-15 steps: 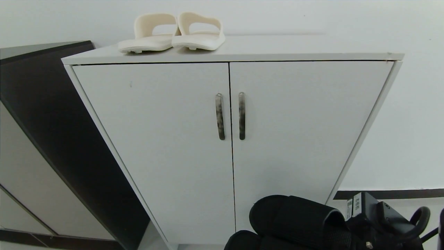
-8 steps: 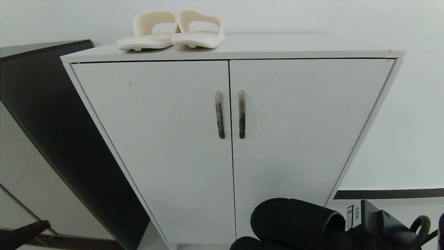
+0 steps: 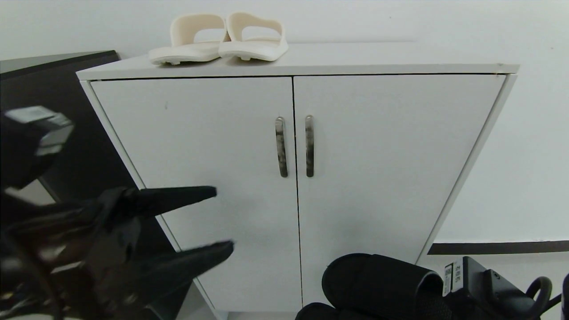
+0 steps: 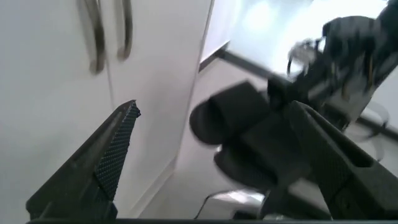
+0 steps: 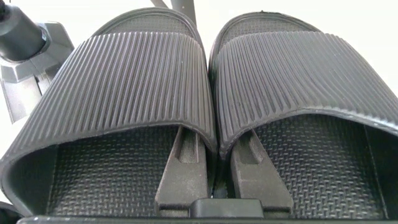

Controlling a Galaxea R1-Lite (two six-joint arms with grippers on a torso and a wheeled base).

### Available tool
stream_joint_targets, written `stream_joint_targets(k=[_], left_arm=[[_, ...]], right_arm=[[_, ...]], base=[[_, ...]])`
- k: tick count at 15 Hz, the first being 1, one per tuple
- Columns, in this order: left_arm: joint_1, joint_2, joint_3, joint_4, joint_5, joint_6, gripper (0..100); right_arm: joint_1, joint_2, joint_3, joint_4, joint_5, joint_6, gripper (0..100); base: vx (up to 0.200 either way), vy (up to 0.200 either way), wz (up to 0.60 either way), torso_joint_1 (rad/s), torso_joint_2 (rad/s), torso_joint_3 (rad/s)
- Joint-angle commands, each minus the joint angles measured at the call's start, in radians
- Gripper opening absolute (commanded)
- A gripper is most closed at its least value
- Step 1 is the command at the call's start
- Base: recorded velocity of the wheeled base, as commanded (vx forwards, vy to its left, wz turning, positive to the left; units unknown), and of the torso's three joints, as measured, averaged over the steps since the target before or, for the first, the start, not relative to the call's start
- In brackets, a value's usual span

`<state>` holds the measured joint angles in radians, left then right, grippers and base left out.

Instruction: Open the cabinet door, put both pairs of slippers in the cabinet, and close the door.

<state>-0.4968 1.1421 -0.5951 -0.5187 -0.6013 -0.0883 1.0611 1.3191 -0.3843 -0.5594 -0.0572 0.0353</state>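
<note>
the cabinet [image 3: 293, 71] is shut, with the cream slippers [image 3: 218, 42] parked on top of it. the left hand [image 3: 223, 218] is held wide apart before its left door [image 3: 200, 146], and the black slippers [image 3: 382, 280] are clamped in the right hand [image 5: 217, 162] low by its right door [image 3: 391, 146].

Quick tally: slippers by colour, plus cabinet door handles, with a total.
Cream slippers: 2
Black slippers: 2
Door handles: 2
Total: 6
</note>
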Motion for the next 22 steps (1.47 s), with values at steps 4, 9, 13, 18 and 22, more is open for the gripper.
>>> stream_joint_targets(k=[4,9,13,18,22], left_arm=[[-0.149,0.26,-0.235,-0.05,0.135,-0.031,100],[-0.155,0.323,-0.304,-0.069,-0.074,-0.168,100],[-0.167,0.34,-0.287,-0.121,0.04,-0.166,100],[-0.163,0.377,-0.287,-0.147,0.118,-0.148,100],[-0.151,0.441,-0.307,-0.204,0.15,-0.139,100]], right_arm=[[-0.001,0.008,-0.002,0.001,0.0,0.0,0],[-0.003,0.009,0.002,0.001,0.0,0.0,0],[-0.001,0.008,0.004,0.001,0.002,0.0,0],[-0.001,0.009,0.002,0.001,0.002,-0.002,0],[-0.001,0.009,0.002,-0.001,0.0,-0.003,0]], base=[[0.0,0.0,0.0,0.0,0.0,0.0],[0.0,0.0,0.0,0.0,0.0,0.0],[0.0,0.0,0.0,0.0,0.0,0.0],[0.0,0.0,0.0,0.0,0.0,0.0],[0.0,0.0,0.0,0.0,0.0,0.0]])
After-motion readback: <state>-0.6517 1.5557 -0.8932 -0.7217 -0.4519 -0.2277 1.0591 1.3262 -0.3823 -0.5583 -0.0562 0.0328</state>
